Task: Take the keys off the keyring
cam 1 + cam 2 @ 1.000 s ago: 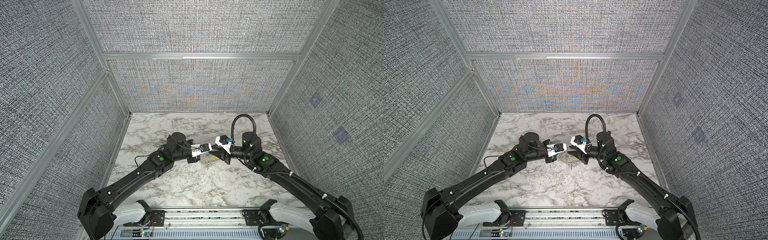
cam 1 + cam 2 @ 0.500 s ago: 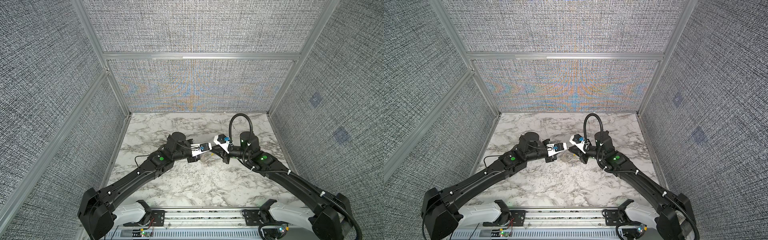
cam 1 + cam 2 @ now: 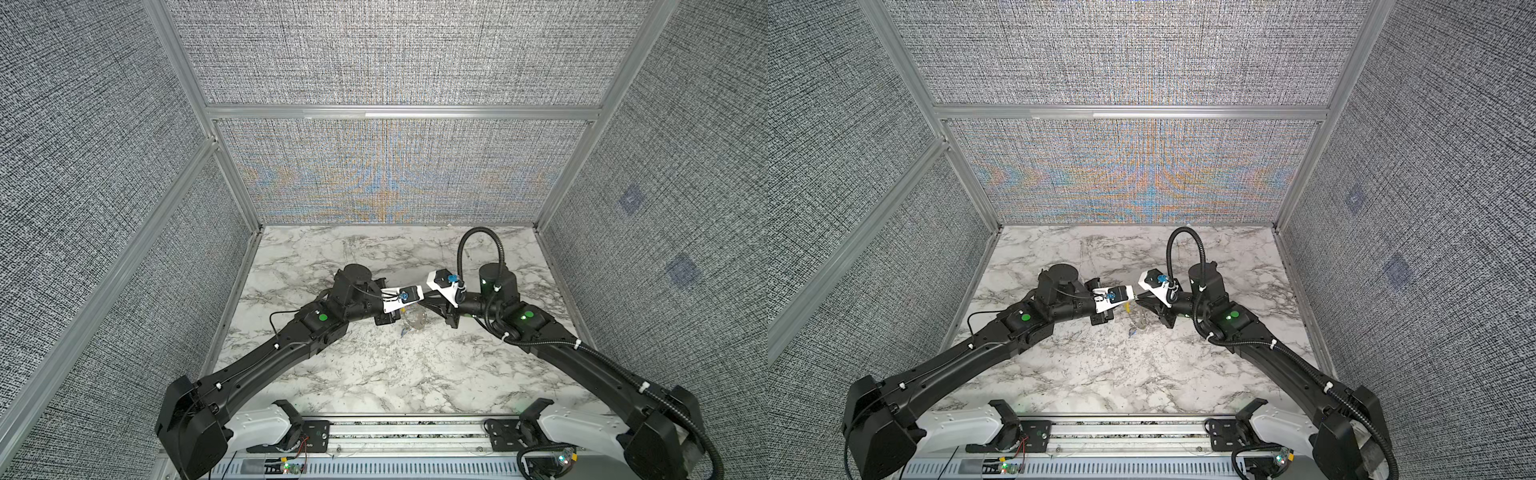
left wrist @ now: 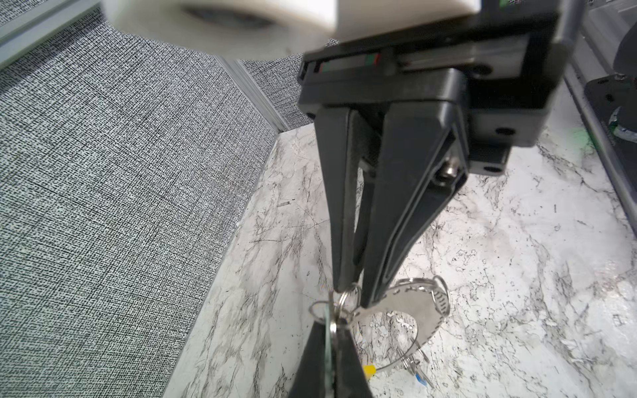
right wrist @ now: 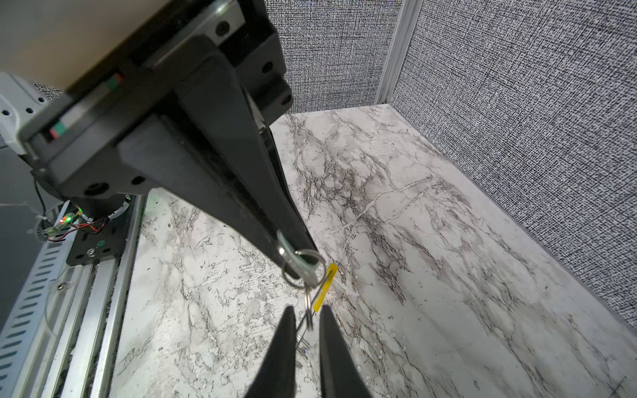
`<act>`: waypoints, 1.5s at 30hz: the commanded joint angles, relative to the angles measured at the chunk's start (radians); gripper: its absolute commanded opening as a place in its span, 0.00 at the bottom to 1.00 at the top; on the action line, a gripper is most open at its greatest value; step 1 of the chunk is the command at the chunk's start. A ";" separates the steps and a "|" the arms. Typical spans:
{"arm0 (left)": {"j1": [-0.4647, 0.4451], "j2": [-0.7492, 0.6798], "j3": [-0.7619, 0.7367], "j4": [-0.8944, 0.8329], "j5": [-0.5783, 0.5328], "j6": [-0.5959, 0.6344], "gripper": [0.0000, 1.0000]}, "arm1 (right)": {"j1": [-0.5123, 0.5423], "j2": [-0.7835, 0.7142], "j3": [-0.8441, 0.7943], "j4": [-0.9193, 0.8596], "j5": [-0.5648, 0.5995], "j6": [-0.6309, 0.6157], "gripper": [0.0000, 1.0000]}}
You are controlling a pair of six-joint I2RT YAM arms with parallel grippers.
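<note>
Top views: left gripper [image 3: 411,306] and right gripper [image 3: 427,306] meet tip to tip over the middle of the table [image 3: 374,374]. Left reaches from 9 o'clock, right from 3. The keyring [image 3: 415,323] hangs from them, clear of the marble as far as I can tell. The keys [image 3: 1133,331] dangle at its 6 o'clock, and a blue speck shows in both top views.

Left wrist view: left fingers [image 4: 313,365] are closed on a thin pale flat piece [image 4: 326,341] (key or tag, cannot tell). Right fingers [image 4: 396,206] taper to a narrow point around a small split ring [image 4: 348,296]. Just beside it is a flat shiny metal tag [image 4: 413,310]. The thin hoop wire [image 4: 396,363], the end of the yellow sleeve [image 4: 369,370] and the keys hang beyond.

Right wrist view: right fingers show a slim gap with the hoop wire running through it. Pinched or only straddled, cannot tell. Left fingers clamp the pale piece, with the split ring looped through it and the yellow sleeve just beside.

Handling, my read: the bundle is light, hard metal, thin and slick. It swings freely and will pivot in any grip. The hoop wire looks springy, not fragile. Best hold is flat on a key head or on the sleeve, since bare wire will likely slip or rotate. Anchor one side while the other slides a key along.
</note>
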 commanded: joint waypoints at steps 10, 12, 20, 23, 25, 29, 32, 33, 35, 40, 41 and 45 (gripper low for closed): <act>0.000 -0.008 0.008 -0.004 -0.003 0.004 0.00 | 0.001 -0.010 0.004 0.016 -0.041 -0.011 0.00; 0.000 -0.013 0.003 -0.002 -0.020 -0.002 0.00 | 0.001 -0.013 0.002 0.017 -0.039 -0.010 0.00; 0.001 -0.077 -0.089 0.071 -0.096 -0.034 0.00 | -0.005 -0.033 -0.032 0.096 -0.045 0.028 0.00; 0.001 -0.075 -0.098 0.062 -0.078 -0.041 0.00 | -0.005 -0.030 -0.037 0.133 -0.068 0.047 0.00; 0.000 -0.078 -0.111 0.077 -0.073 -0.045 0.00 | -0.006 -0.026 -0.040 0.155 -0.076 0.056 0.00; 0.000 -0.080 -0.127 0.085 -0.060 -0.035 0.00 | -0.006 -0.026 -0.046 0.184 -0.095 0.063 0.00; 0.001 -0.075 -0.128 0.076 -0.047 -0.029 0.00 | -0.006 -0.019 -0.045 0.197 -0.116 0.064 0.00; 0.001 -0.074 -0.127 0.075 -0.045 -0.026 0.00 | -0.007 -0.019 -0.049 0.209 -0.127 0.065 0.00; 0.001 -0.074 -0.127 0.075 -0.045 -0.025 0.00 | -0.006 -0.018 -0.057 0.238 -0.139 0.080 0.00; 0.001 -0.070 -0.126 0.064 -0.029 -0.021 0.00 | -0.007 -0.015 -0.058 0.248 -0.143 0.076 0.00; 0.001 -0.070 -0.125 0.064 -0.027 -0.022 0.00 | -0.007 -0.016 -0.060 0.248 -0.139 0.076 0.00; 0.001 -0.066 -0.124 0.063 -0.018 -0.025 0.00 | -0.007 -0.022 -0.066 0.267 -0.117 0.080 0.00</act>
